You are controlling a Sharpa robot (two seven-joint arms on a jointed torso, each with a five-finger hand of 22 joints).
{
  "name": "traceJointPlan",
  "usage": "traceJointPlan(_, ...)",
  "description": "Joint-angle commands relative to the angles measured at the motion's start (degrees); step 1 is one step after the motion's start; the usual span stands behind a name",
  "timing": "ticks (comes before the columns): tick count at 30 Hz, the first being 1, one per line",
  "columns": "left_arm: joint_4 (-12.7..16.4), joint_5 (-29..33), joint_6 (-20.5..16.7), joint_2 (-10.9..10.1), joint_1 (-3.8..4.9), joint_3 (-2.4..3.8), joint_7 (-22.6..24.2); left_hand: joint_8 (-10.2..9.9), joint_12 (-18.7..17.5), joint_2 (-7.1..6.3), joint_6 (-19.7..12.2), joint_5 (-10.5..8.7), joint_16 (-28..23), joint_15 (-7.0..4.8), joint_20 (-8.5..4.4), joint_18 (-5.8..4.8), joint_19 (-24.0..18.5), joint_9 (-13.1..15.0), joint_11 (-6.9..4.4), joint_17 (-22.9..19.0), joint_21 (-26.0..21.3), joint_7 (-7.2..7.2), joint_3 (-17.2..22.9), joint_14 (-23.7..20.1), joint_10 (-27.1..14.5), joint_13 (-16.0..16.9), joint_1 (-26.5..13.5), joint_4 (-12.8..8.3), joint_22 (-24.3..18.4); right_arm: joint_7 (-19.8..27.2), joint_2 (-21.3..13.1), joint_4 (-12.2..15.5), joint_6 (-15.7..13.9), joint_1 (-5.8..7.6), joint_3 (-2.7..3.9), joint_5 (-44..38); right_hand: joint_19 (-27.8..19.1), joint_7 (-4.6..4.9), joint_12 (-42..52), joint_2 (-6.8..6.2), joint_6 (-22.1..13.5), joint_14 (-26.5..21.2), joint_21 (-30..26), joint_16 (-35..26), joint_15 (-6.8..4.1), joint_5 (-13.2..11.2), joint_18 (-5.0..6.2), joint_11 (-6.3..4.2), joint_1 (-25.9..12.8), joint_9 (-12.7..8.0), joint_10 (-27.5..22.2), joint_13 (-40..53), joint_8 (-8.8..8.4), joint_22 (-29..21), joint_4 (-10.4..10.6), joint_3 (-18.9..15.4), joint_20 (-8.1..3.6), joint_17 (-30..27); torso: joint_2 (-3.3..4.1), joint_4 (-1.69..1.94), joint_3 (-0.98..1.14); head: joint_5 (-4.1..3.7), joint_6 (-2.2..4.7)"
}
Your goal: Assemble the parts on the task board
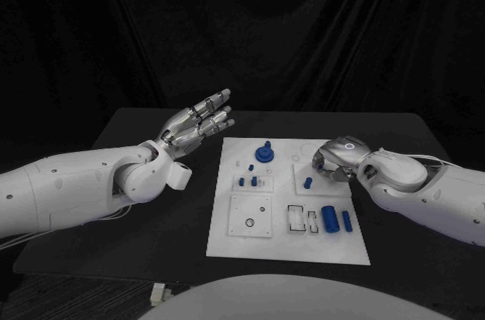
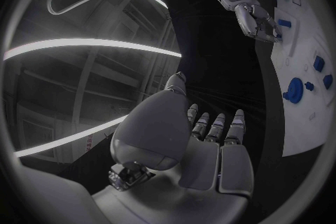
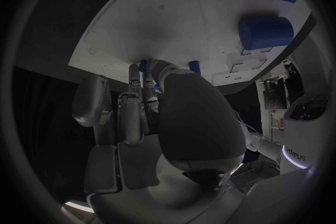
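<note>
A: Why is the left hand (image 1: 194,126) kept away from the task board (image 1: 288,246)?

B: It is held up beside the board's far left corner, flat, with the fingers apart, and nothing is held in it. Most probably it is parked there so that the other hand is not hindered.

A: And the right hand (image 1: 333,160)?

B: It is lowered over the right upper part of the board, with the fingers bent down to the surface. In the right wrist view small blue pieces (image 3: 195,66) are seen at the fingertips, but whether one is gripped cannot be told.

A: How does the board look?

B: It is a white plate, lying in the middle of the black table (image 1: 132,194). A round blue part with a knob (image 1: 263,153) stands near the far edge. Three small blue pegs (image 1: 247,183) are found below it. A thick blue cylinder (image 1: 331,218) and a thinner one (image 1: 347,221) lie side by side at the right, beside a rectangular slot (image 1: 296,218). It is judged that most parts are not yet assembled.
</note>
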Motion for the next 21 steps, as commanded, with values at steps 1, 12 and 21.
traceJointPlan(1,0.0,0.0,0.7,0.2,-0.08,0.06,3.4,0.1,0.4,0.03,-0.1,0.34,0.4,0.57,0.33,0.56,0.2,0.1,0.40,0.1,0.4,0.40,-0.1,0.1,0.1,0.1,0.8,-0.3,0.1,0.3,0.0,-0.1,0.1,-0.16,0.02,0.1,-0.2,0.47,0.7,0.14,0.3,4.0,0.1,-0.3,-0.44,-0.9,-0.55,-0.37,0.9,0.7,-0.1,0.4,0.67,8.8,-0.9,1.3,-0.12,8.1,-0.02,-0.01,-0.01,0.01,0.00)
traceJointPlan(12,-0.1,0.0,0.7,0.5,-0.13,0.06,3.1,0.1,0.5,0.19,0.3,0.74,0.9,0.96,0.44,0.51,0.8,0.1,0.59,0.2,0.7,0.89,-0.1,0.5,0.2,0.1,1.1,-0.6,0.8,0.6,-0.2,-0.1,-0.8,-0.17,0.02,0.1,-0.3,1.25,1.8,0.00,0.7,4.0,0.1,-0.4,-0.56,-0.5,-0.51,-0.54,0.6,2.1,0.1,0.9,1.73,8.7,-1.7,3.1,-0.23,7.9,-0.02,-0.01,-0.01,0.12,0.00)
traceJointPlan(21,-0.3,-0.2,0.7,0.6,-0.16,0.06,2.7,0.1,0.5,0.36,0.4,0.97,1.2,1.21,0.50,0.43,1.2,0.2,0.69,0.3,0.9,1.15,0.0,0.9,0.3,0.2,1.4,-0.8,1.3,0.6,-0.6,0.3,-1.6,-0.17,0.02,0.1,-0.4,1.43,2.2,-0.03,0.7,3.9,0.1,-0.6,-0.52,-0.9,-0.52,-0.48,0.3,2.7,0.1,1.1,2.19,8.7,-2.1,3.8,-0.23,7.7,-0.01,-0.01,-0.02,0.23,0.00)
